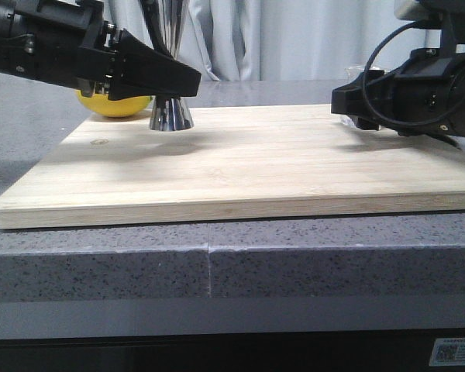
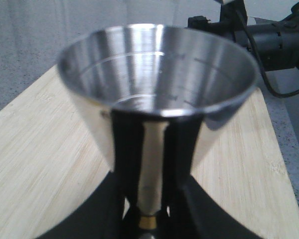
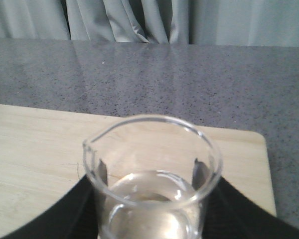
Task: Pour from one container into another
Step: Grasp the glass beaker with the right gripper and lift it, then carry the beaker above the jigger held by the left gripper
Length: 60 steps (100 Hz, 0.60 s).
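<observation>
Grey curtains are hanging at the back, speckled grey counter underneath, and a pale wooden cutting board [image 1: 240,167] is sitting on it with everything I care about on or just above it.

So right now I'm reading this as the grab stage, with both vessels being gripped and no pouring happening yet. My left gripper [image 1: 187,80] is closing its black fingers [image 2: 127,149] around the narrow waist of the steel jigger [image 1: 170,115], which is held upright just above the far left part of the board, its foot clear of the wood. A yellow lemon [image 1: 115,104] is peeking out just behind it. My right gripper [image 1: 339,101] is over at the far right edge of the board, and in the wrist view its jaws are hugging both sides of the glass beaker [image 3: 152,174], so I'm calling that held too.

The two are well apart, so the next move is calling for lifting the beaker, carrying it across to the jigger, and tipping it lip-first over that open cup, slowly, since the mouth isn't wide.

Looks-wise: the beaker is clear, straight-walled, with a little spout, and there's some clear liquid sitting low in it. The jigger's upper cup is shiny, with measure lines inside and a thin gold band [image 2: 149,220] at the waist; I can't tell if it's dry.
</observation>
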Tool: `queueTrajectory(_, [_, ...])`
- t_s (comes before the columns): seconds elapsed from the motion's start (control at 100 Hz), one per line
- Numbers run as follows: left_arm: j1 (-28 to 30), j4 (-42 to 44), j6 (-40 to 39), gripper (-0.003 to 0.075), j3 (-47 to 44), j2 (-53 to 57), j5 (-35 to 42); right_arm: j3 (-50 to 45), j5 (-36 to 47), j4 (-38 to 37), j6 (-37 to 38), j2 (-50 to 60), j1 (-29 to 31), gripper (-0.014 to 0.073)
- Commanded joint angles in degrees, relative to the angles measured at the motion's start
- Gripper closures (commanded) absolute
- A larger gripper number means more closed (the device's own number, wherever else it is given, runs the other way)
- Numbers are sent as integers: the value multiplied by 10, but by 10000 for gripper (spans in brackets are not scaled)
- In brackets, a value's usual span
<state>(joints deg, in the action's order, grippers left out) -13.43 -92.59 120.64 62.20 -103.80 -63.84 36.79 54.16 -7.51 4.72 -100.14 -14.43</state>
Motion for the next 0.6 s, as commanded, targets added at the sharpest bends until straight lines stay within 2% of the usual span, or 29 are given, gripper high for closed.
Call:
queueTrajectory(0.0, [-6, -39, -5, 711, 16, 33, -39, 15, 52, -7, -1, 29, 1, 419])
queueTrajectory(0.25, [-6, -39, -5, 711, 16, 33, -44, 15, 36, -12, -1, 65, 1, 419])
queueTrajectory(0.59, [-6, -39, -6, 711, 16, 33, -55, 15, -35, -49, -1, 150, 1, 419])
